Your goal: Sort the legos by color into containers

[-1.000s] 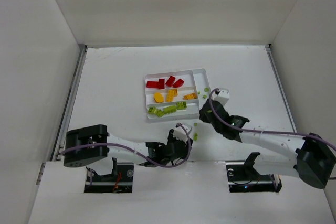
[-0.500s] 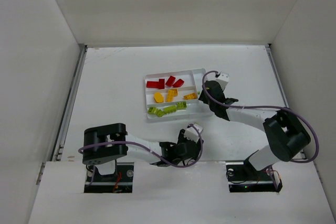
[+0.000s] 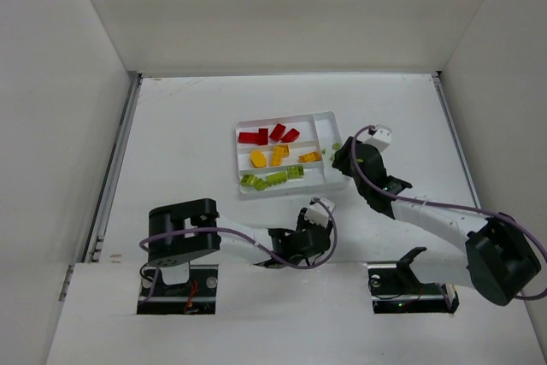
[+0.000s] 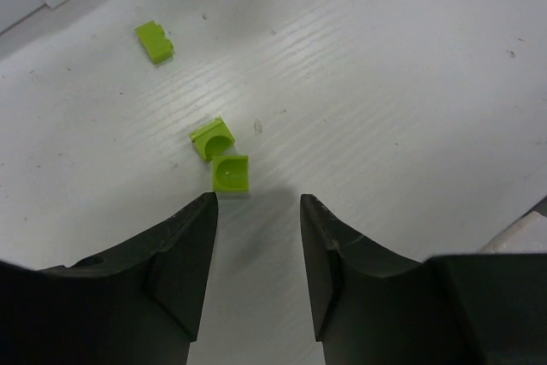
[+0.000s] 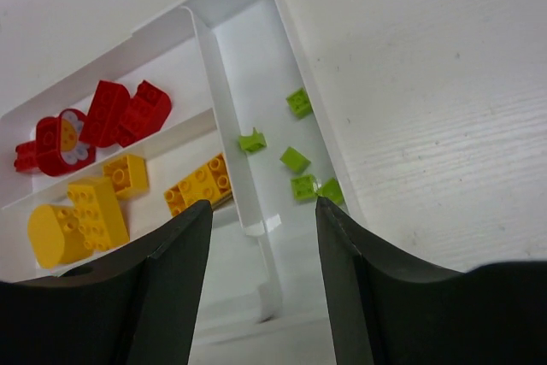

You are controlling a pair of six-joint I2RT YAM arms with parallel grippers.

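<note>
Right pincer [image 5: 262,207] opened, green cubes [image 5: 295,160] just ahead

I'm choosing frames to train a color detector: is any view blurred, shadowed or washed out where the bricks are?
Top view: even, bright light, sharp, though the white tray barely stands out from the table. Left wrist view: green bricks crisp, soft shadow under the left pincer. Right wrist view: red bricks and yellow bricks crisp, small glint on the tray's divider, right pincer dark.
</note>
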